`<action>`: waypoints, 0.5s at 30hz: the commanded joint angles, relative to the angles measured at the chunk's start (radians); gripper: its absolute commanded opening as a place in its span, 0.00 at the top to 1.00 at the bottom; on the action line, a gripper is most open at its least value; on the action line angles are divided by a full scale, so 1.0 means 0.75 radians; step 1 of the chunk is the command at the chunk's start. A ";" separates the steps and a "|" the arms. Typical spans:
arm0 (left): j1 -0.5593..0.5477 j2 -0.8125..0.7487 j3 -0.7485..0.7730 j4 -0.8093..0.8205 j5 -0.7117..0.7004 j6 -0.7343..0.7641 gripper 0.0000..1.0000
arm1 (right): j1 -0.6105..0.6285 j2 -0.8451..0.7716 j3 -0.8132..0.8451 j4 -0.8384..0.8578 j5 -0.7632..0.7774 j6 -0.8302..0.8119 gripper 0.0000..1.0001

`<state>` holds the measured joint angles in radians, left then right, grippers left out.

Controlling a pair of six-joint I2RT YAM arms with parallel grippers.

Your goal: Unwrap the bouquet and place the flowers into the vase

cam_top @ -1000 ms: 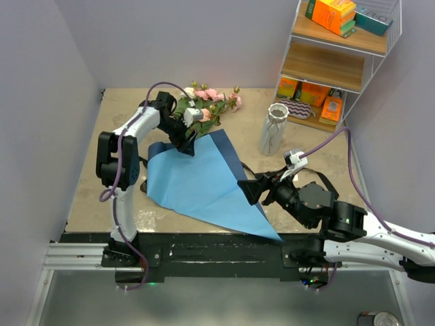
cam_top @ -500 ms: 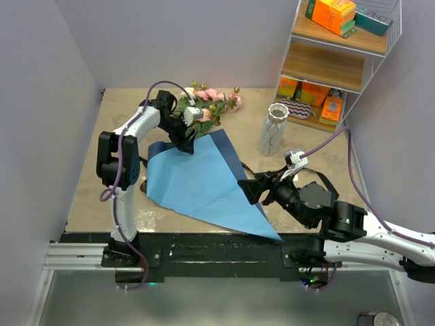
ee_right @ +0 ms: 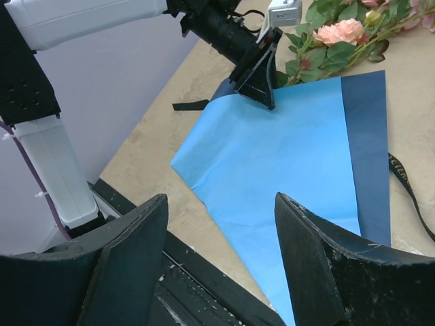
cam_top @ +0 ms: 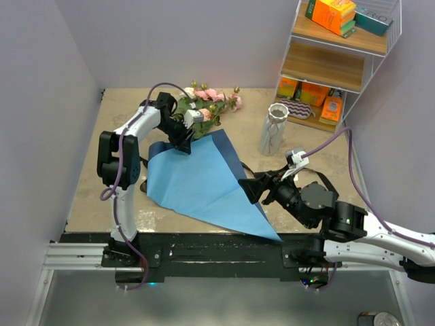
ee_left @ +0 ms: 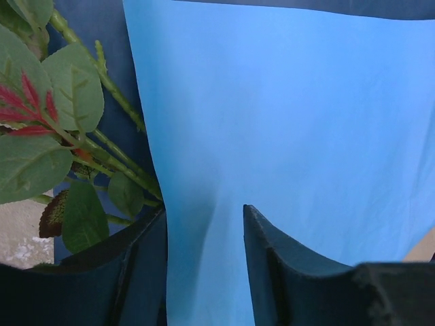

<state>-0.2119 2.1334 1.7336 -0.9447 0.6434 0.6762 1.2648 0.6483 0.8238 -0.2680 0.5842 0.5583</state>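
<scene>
**A:** Two pincers to account for. How does the left one stand?

**B:** The left pincer [cam_top: 183, 145] is down at the far edge of the blue paper [cam_top: 197, 183], just beside the stems. In its own wrist view the two fingers have a gap between them, and light blue sheet fills that gap. Whether they nip the sheet or only straddle it, I cannot tell.

**A:** And the right?

**B:** The right pincer [cam_top: 246, 189] hangs over the near right part of the sheet. Its fingers are spread wide with nothing between them.

**A:** Where are the flowers?

**B:** The flowers [cam_top: 207, 102] lie on the table [cam_top: 88, 183] at the far side, with pink and peach heads among green leaves pointing toward the back wall. The stem ends reach the paper's far edge. There they rest on its darker blue layer, beside the light blue one.

**A:** How does the paper lie?

**B:** It is spread flat, with one corner pointing at the table's near edge and a darker blue band along the right side. A black ribbon [ee_right: 402, 178] lies on the table by that band.

**A:** The vase?

**B:** The vase [cam_top: 274, 128] stands upright to the right of the flowers, apart from them and from the paper. It is just in front of the shelf rack [cam_top: 319, 66].
</scene>
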 commanded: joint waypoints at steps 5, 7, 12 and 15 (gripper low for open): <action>-0.008 -0.006 0.055 -0.017 0.007 0.021 0.72 | 0.001 -0.003 -0.012 0.067 0.000 0.018 0.35; -0.008 -0.008 0.055 -0.015 0.005 0.021 0.76 | 0.001 -0.001 -0.016 0.071 -0.004 0.021 0.36; -0.012 -0.044 0.057 -0.008 -0.003 0.009 0.92 | 0.001 0.015 -0.004 0.075 -0.010 0.012 0.36; -0.020 -0.087 0.053 -0.008 -0.005 0.009 1.00 | 0.003 0.023 0.012 0.071 -0.008 0.002 0.37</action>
<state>-0.2142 2.1334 1.7412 -0.9512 0.6373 0.6750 1.2648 0.6575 0.8120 -0.2539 0.5835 0.5602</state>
